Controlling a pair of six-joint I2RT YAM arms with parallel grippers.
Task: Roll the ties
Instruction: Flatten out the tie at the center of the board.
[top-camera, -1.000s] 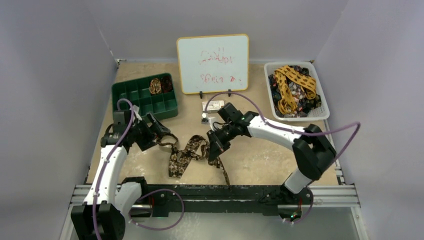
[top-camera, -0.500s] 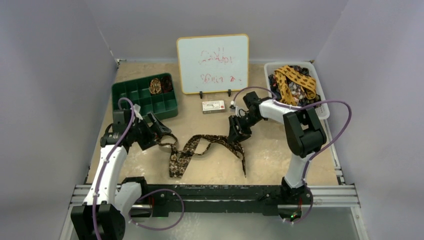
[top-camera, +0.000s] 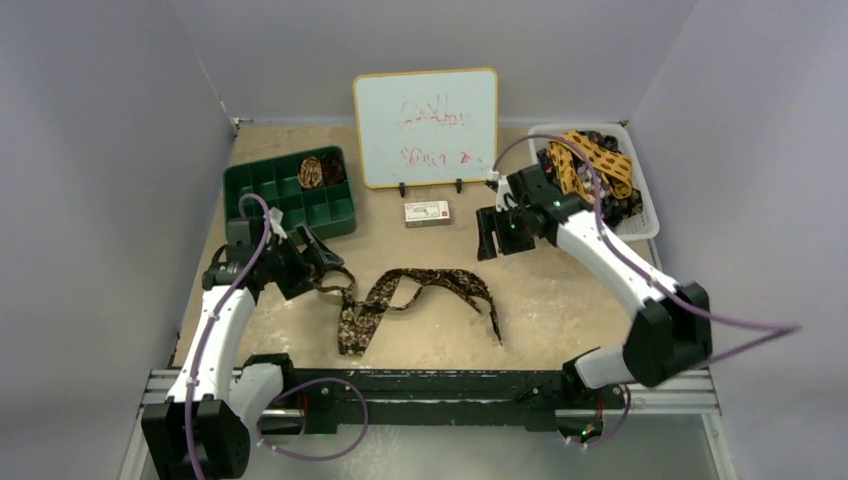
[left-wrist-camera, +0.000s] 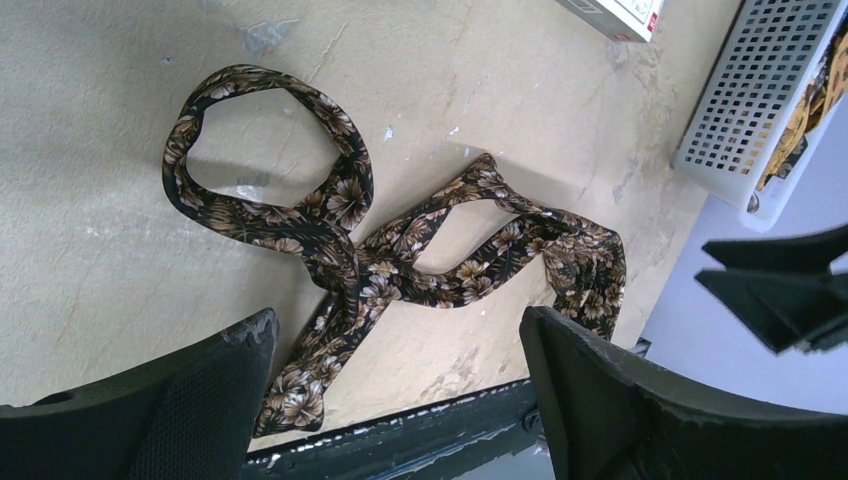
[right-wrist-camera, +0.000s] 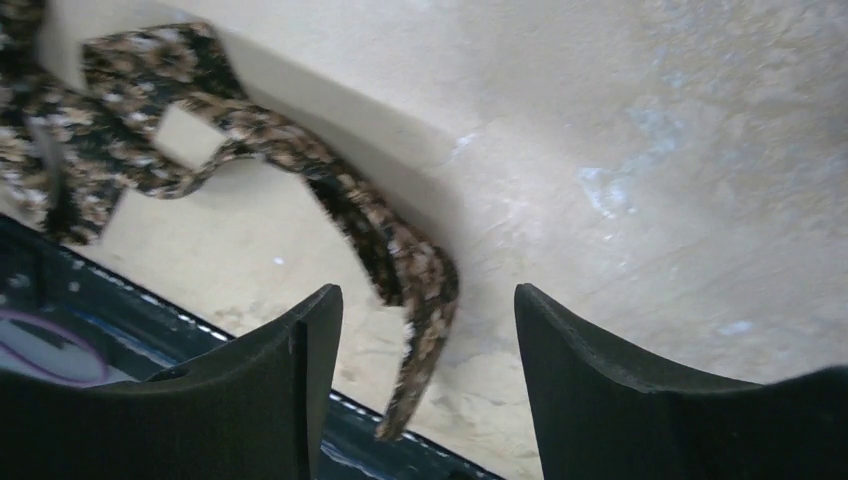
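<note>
A brown flower-print tie (top-camera: 420, 285) lies loosely snaked across the table, one loop near my left gripper (top-camera: 325, 262) and its narrow end pointing at the front rail. That gripper hangs open just over the looped end, nothing between its fingers (left-wrist-camera: 620, 400); the tie (left-wrist-camera: 380, 270) is below it. My right gripper (top-camera: 490, 235) is open and raised behind the tie's right bend, apart from it. Its wrist view shows the tie's narrow end (right-wrist-camera: 390, 250) on the table below the open jaws. More ties, one mustard yellow (top-camera: 590, 160), fill the white basket. A coiled tie (top-camera: 312, 172) sits in the green tray.
The green compartment tray (top-camera: 290, 205) stands at the back left and the white basket (top-camera: 645, 205) at the back right. Between them stands a whiteboard (top-camera: 426, 128) with a small box (top-camera: 426, 211) in front. A black rail (top-camera: 430, 385) runs along the near edge.
My right gripper dragged the tie's end to the right, opened and let it go, then rose back toward the basket. The tie now lies spread wider. The left arm stayed still.
</note>
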